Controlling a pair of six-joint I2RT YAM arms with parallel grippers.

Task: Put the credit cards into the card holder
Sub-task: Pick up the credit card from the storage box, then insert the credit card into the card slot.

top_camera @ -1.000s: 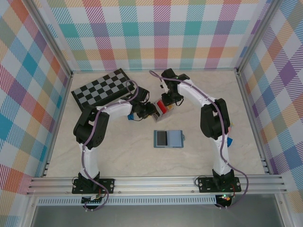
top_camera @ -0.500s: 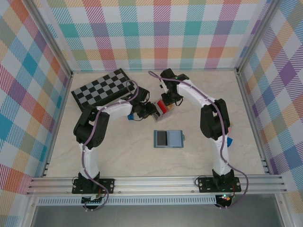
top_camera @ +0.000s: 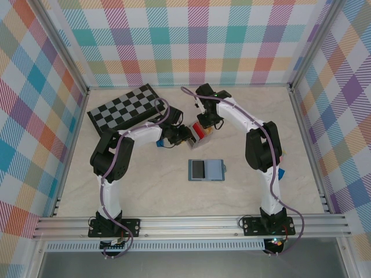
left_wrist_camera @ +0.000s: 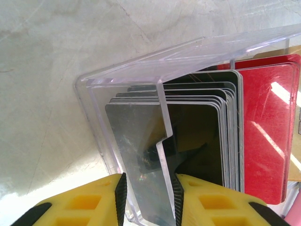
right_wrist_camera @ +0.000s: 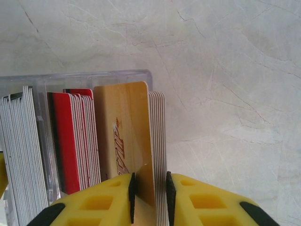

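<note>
— Holding anything with your left gripper [left_wrist_camera: 149, 190]?

— Yes. Its two yellow fingers [left_wrist_camera: 89, 205] are clamped on the card holder [left_wrist_camera: 141, 66], a clear plastic rack. Between the pads I see one of its clear dividers and a silver card [left_wrist_camera: 136, 136] pressed against it.

— And the right gripper [right_wrist_camera: 150, 188]?

— Still closing on a tan card [right_wrist_camera: 123, 127] with lettering on its face, standing upright in the holder. The white edges of its pack show between the tan face and my outer pad.

— What else is in the rack?

— A row of red cards [right_wrist_camera: 70, 141] just beside the tan one, then a grey-white pack [right_wrist_camera: 19, 150] at the other end. From my left wrist I also see a black card [left_wrist_camera: 197, 141] behind the silver one.

— Where is the holder on the table [top_camera: 156, 191]?

— Between my two grippers, toward the back, near the right corner of the chessboard [top_camera: 124, 107]. It is well apart from the blue-grey wallet [top_camera: 213, 169], which lies flat closer to my bases.
</note>
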